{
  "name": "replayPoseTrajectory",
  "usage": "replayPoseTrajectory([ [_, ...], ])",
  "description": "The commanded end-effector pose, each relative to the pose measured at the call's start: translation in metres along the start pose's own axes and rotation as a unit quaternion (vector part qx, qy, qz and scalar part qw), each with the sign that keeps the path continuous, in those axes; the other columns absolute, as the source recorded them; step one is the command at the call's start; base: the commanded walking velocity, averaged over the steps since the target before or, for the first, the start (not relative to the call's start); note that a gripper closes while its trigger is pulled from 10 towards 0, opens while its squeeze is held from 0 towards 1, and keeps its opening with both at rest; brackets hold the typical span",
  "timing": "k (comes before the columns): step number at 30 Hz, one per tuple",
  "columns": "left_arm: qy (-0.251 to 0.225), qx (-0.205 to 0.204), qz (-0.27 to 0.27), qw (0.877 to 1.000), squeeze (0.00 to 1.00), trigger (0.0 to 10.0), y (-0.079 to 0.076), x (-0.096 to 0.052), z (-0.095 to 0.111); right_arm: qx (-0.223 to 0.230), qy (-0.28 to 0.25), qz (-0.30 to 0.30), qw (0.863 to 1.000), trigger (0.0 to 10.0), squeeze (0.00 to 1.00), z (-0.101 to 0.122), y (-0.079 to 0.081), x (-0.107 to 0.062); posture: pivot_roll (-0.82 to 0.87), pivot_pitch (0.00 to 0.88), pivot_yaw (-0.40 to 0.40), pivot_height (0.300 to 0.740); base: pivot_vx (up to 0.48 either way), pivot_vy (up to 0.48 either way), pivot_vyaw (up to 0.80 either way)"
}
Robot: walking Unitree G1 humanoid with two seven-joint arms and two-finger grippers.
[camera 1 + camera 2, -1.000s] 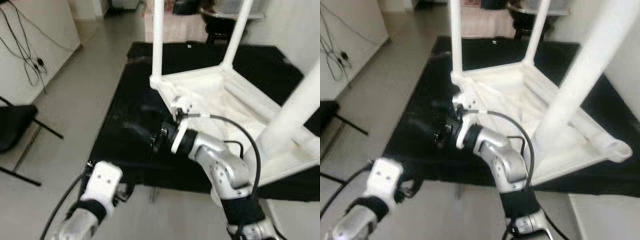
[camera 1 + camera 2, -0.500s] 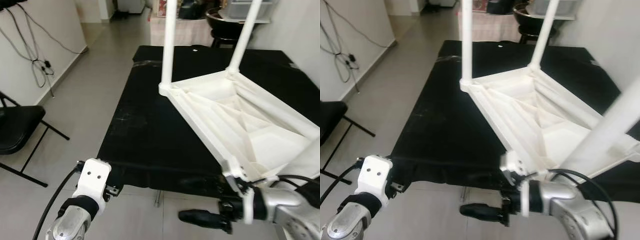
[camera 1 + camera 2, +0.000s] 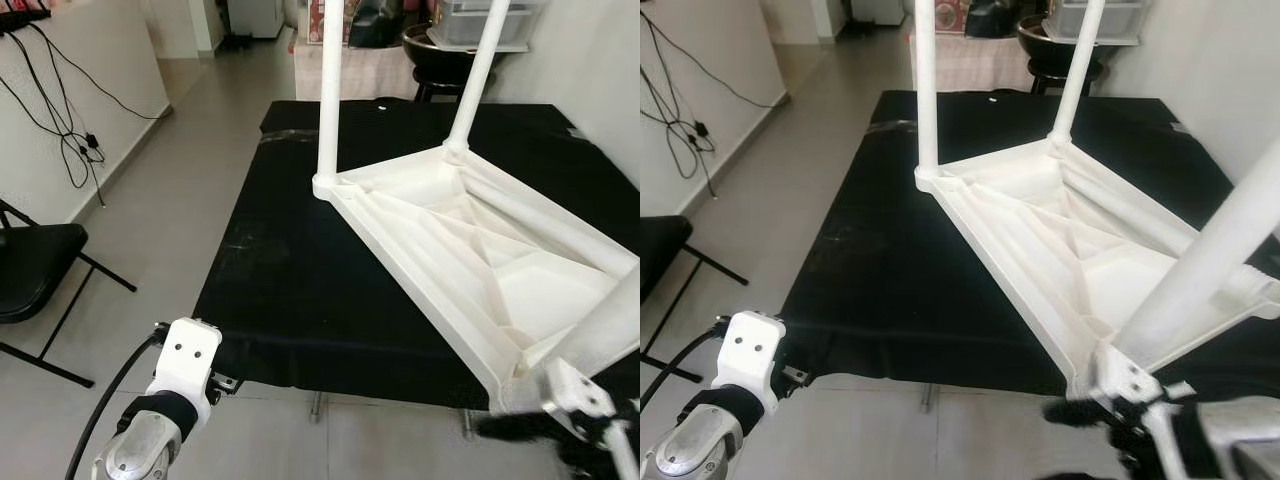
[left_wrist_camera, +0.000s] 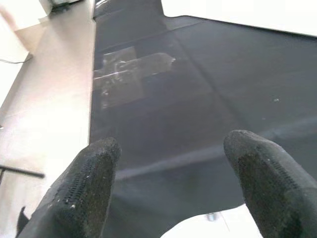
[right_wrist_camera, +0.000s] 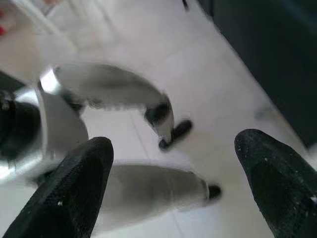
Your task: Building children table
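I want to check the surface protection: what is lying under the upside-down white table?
A black mat lies under the white table, spread over a raised work table. The part of the mat directly beneath the tabletop is covered, so I cannot see it.

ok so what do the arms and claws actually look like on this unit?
Left arm: silver metal, black band at the wrist, white boxy wrist housing with two small dark dots, and a black cable looping along it. Left claw: two rounded black fingers with a fine ribbed texture. Right arm: silver with black section and white bracket; right claw has the same black fingers.
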State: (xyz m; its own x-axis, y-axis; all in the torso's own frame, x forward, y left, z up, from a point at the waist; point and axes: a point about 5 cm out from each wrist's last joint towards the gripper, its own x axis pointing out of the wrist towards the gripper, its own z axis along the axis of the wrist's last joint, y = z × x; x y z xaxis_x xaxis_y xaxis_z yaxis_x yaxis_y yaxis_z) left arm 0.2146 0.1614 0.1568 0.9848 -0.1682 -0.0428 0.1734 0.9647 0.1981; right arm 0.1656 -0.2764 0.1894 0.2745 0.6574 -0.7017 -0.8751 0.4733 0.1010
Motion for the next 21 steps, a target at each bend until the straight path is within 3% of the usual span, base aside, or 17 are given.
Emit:
replayPoseTrajectory([
  [1, 0.009, 0.005, -0.004, 1.0, 0.0, 10.0, 0.001, -0.001, -0.004, 0.001, 0.043, -0.041, 0.998, 10.0, 0.0, -0.006, -0.006, -0.022, -0.07, 0.142, 0.016, 0.74, 0.0, 0.0, 0.0],
  [3, 0.009, 0.005, -0.004, 1.0, 0.0, 10.0, 0.001, -0.001, -0.004, 0.001, 0.043, -0.041, 0.998, 10.0, 0.0, -0.006, -0.006, -0.022, -0.07, 0.142, 0.016, 0.74, 0.0, 0.0, 0.0],
  [7, 0.007, 0.005, -0.006, 1.0, 0.0, 10.0, 0.0, 0.0, -0.004, 0.001, 0.09, -0.08, 0.993, 10.0, 0.0, -0.011, -0.013, -0.04, -0.07, 0.141, 0.015, 0.74, 0.0, 0.0, 0.0],
  [14, 0.006, 0.006, -0.008, 1.0, 0.0, 10.0, 0.0, 0.0, -0.004, -0.026, 0.073, -0.114, 0.99, 10.0, 0.0, -0.001, -0.022, -0.04, -0.06, 0.14, 0.011, 0.74, 0.0, 0.0, 0.0],
  [15, 0.006, 0.006, -0.008, 1.0, 0.0, 10.0, 0.0, 0.0, -0.003, -0.061, 0.018, -0.128, 0.99, 10.0, 0.0, 0.015, -0.026, -0.031, -0.06, 0.14, 0.011, 0.74, 0.0, 0.0, 0.0],
  [16, 0.005, 0.007, -0.008, 1.0, 0.0, 10.0, 0.0, 0.0, -0.003, -0.117, -0.08, -0.15, 0.978, 10.0, 0.0, 0.046, -0.031, -0.015, -0.06, 0.14, 0.012, 0.74, 0.0, 0.0, 0.0],
  [19, 0.005, 0.007, -0.008, 1.0, 0.0, 10.0, 0.0, 0.0, -0.003, -0.117, -0.08, -0.15, 0.978, 10.0, 0.0, 0.046, -0.031, -0.015, -0.06, 0.14, 0.012, 0.74, 0.0, 0.0, 0.0],
  [20, 0.004, 0.008, -0.008, 1.0, 0.0, 10.0, 0.0, 0.0, -0.003, -0.124, -0.113, -0.151, 0.974, 10.0, 0.0, 0.056, -0.032, -0.01, -0.05, 0.14, 0.011, 0.74, 0.0, 0.0, 0.0],
  [21, 0.004, 0.008, -0.008, 1.0, 0.0, 10.0, 0.0, 0.0, -0.003, -0.124, -0.113, -0.151, 0.974, 10.0, 0.0, 0.056, -0.032, -0.01, -0.05, 0.14, 0.011, 0.74, 0.0, 0.0, 0.0],
])
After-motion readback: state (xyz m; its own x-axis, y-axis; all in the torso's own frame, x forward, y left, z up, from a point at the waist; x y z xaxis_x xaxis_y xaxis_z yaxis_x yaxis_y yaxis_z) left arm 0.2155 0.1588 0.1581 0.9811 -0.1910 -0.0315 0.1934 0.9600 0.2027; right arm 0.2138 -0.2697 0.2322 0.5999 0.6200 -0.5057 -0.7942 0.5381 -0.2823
